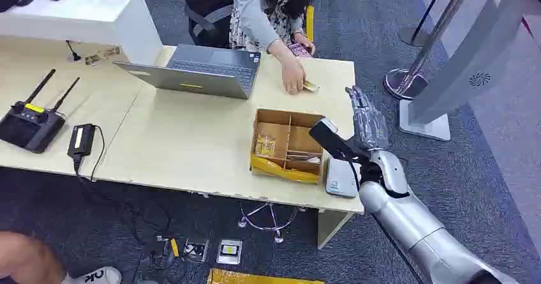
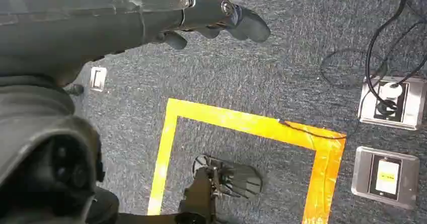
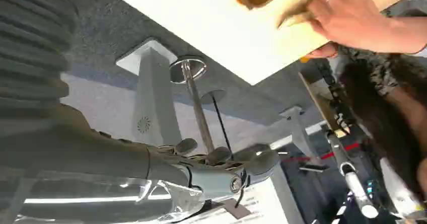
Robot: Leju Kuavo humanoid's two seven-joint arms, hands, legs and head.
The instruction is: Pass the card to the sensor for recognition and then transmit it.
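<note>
the card [image 1: 311,85], a small yellowish piece, lies on the pale desk [image 1: 185,137] near its far right corner, under the fingertips of a person's hand [image 1: 293,80]; the person in a grey sleeve sits behind the desk. the sensor [image 1: 340,179], a flat grey-white pad with a small label too small to read, sits at the near right edge just beside the open cardboard box [image 1: 286,145], which has dividers and yellow packets inside. the right hand [image 1: 365,118] hangs above the right end of the desk, near the card but apart from it, fingers stretched out and slightly spread, holding nothing; its silver arm comes up from the lower right. the left hand [image 2: 221,20] hangs low over grey carpet, fingers loosely curled, nothing in them. no writing can be read clearly except "OK" on a white shoe. an open grey laptop [image 1: 204,70], a black controller with two antennas [image 1: 29,121] and a black power adapter [image 1: 81,140] also sit on the desk. yellow floor tape [image 2: 241,128] and metal floor sockets [image 2: 387,176] mark the carpet; a stanchion post [image 1: 424,54] stands to the right.
</note>
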